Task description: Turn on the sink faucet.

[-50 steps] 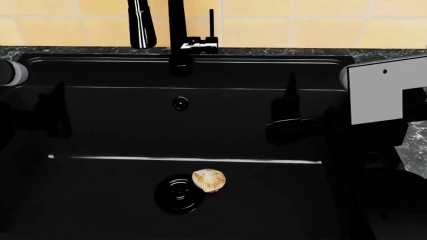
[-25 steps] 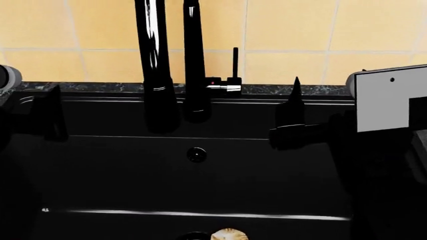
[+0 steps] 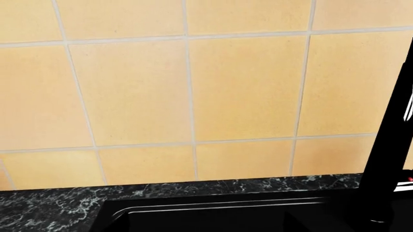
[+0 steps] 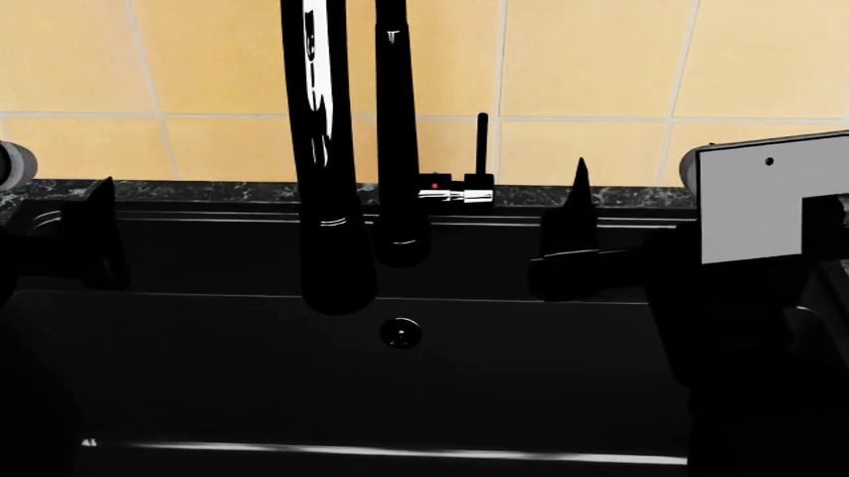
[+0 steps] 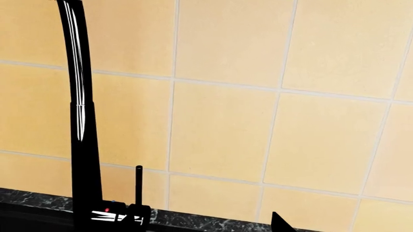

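Observation:
The sink faucet (image 4: 398,119) is a tall glossy black tube with its spout (image 4: 325,199) hanging in front. Its thin lever handle (image 4: 482,149) stands upright on a chrome joint (image 4: 447,195) with a red dot. It also shows in the right wrist view (image 5: 84,145), with the lever (image 5: 139,186). The sink (image 4: 265,378) is a black basin with a round overflow hole (image 4: 401,332). My right gripper (image 4: 630,248) is open and empty, with one fingertip (image 4: 580,199) right of the lever and apart from it. My left gripper (image 4: 47,238) is open and empty at the sink's left.
Yellow wall tiles (image 4: 597,60) rise behind a dark marbled counter strip (image 4: 213,191). My right arm's grey plate (image 4: 763,199) stands at the right edge. In the left wrist view the faucet tube (image 3: 390,145) is at one side, above the sink rim (image 3: 193,208).
The head view has lifted. The faucet now looks larger and lower, and the drain and the shell have left the picture. Both grippers hold about the same places in the view.

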